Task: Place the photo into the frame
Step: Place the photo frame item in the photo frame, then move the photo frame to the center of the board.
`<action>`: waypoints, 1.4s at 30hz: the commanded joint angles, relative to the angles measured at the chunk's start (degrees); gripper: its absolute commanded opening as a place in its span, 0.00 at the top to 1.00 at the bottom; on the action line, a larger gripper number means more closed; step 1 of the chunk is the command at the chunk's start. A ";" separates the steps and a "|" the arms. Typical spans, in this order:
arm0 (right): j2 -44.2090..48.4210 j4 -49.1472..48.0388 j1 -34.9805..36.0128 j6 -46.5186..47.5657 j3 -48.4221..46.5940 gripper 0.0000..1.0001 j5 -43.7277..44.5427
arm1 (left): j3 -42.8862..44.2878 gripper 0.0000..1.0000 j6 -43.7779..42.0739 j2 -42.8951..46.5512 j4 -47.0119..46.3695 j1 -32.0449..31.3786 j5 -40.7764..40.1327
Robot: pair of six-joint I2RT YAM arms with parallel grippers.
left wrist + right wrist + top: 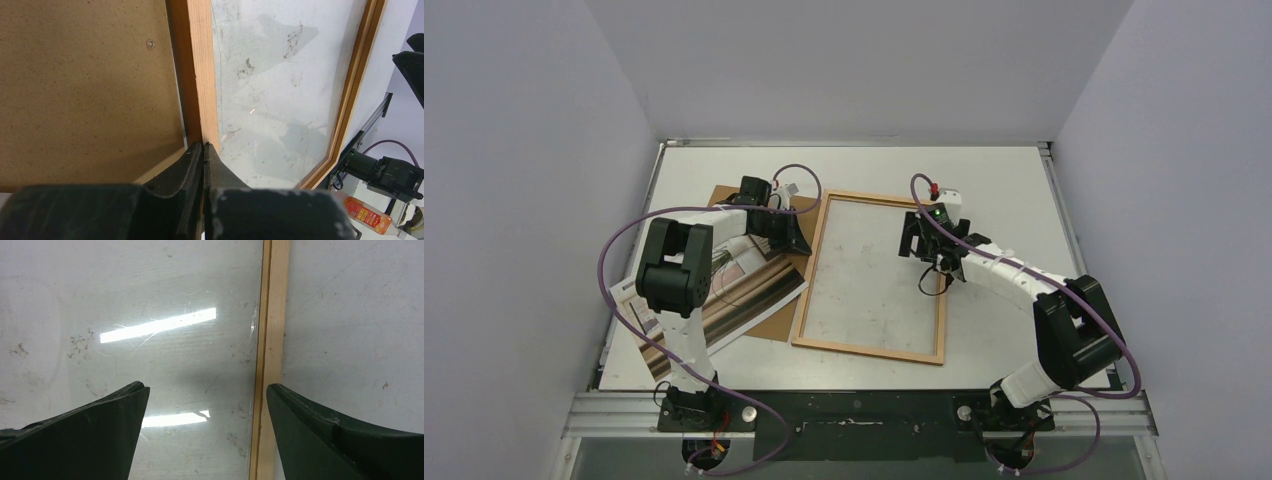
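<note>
Two grippers, one frame [869,350], one photo [744,295], one backing board [724,196].
Pinched shut and empty, the left gripper [205,150] has its tips against the frame's left rail; the right gripper [207,390] gapes wide, empty, over the right rail. The photo lies face up on the backing board, just left of the frame.

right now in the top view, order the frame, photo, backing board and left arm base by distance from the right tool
1. frame: beneath the right tool.
2. photo and backing board: both left of the frame, too close to call.
3. left arm base: bottom left of the view.
</note>
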State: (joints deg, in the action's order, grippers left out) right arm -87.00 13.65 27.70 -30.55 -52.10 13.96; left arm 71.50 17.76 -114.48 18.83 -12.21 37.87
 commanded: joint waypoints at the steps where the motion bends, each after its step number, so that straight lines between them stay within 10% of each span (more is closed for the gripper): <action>1: 0.88 -1.64 0.87 -0.14 -1.68 0.07 0.92 | 1.50 1.00 -1.15 -1.43 1.93 0.40 0.39; 34: 1.66 -3.15 -1.70 -1.83 -2.36 0.07 -9.05 | 3.62 1.00 -1.17 0.36 6.16 -0.55 2.98; 42: -4.00 -3.45 14.35 -5.89 -12.36 0.03 -5.57 | 20.68 0.48 -16.04 6.31 29.13 7.82 1.14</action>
State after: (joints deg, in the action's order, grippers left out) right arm -88.47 11.64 33.08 -34.59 -58.00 6.87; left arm 82.21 12.69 -114.45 33.93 -9.45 39.72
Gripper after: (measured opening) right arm 0.962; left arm 0.432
